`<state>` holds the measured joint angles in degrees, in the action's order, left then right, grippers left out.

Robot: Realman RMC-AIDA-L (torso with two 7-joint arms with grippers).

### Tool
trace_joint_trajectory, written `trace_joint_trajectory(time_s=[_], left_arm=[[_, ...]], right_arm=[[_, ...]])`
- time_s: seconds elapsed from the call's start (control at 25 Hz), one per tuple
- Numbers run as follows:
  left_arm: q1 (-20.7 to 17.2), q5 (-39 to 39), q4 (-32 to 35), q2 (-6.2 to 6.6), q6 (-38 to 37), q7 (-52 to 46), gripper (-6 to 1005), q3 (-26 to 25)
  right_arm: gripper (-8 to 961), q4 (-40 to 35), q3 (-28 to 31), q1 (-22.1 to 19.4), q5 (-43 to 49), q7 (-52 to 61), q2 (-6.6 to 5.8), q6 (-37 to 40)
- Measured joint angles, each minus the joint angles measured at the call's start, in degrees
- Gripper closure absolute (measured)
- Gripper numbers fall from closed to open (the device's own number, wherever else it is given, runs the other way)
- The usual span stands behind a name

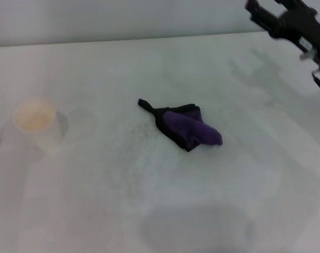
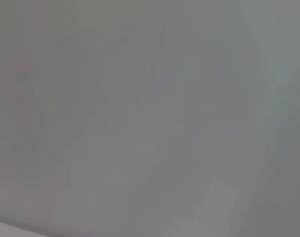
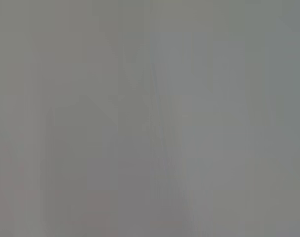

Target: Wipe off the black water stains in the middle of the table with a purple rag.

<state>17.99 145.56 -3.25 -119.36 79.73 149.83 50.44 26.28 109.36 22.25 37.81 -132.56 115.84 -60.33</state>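
Note:
The purple rag (image 1: 189, 128) lies crumpled in the middle of the white table (image 1: 97, 200). It has dark black edging, and a thin black tip sticks out at its far left end. No separate black water stain shows; it is hidden or out of view. My right gripper (image 1: 261, 16) hangs high at the far right corner, well away from the rag and holding nothing that I can see. My left gripper is out of the head view. Both wrist views show only plain grey.
A translucent cup (image 1: 36, 124) with orange contents stands on the left side of the table. A faint grey speckled smudge (image 1: 128, 153) spreads around and in front of the rag. The table's far edge meets a pale wall.

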Motion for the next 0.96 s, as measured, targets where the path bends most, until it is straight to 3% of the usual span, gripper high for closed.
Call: trace_joint_trajectory(time_s=[0.16, 0.44, 0.96], left_arm=[[0.0, 0.5, 0.0, 0.0, -0.1, 0.2, 118, -0.1], [0.5, 3.4, -0.1, -0.23, -0.2, 0.3, 117, -0.1], [1.6, 3.7, -0.1, -0.27, -3.1, -0.1, 116, -0.1]], right_arm=[[77, -7.6, 0.0, 1.4, -6.2, -13.9, 0.28, 5.3], [77, -9.2, 0.2, 1.4, -7.4, -15.4, 0.35, 10.4], [77, -9.3, 0.6, 1.0, -8.9, -15.5, 0.17, 10.7]])
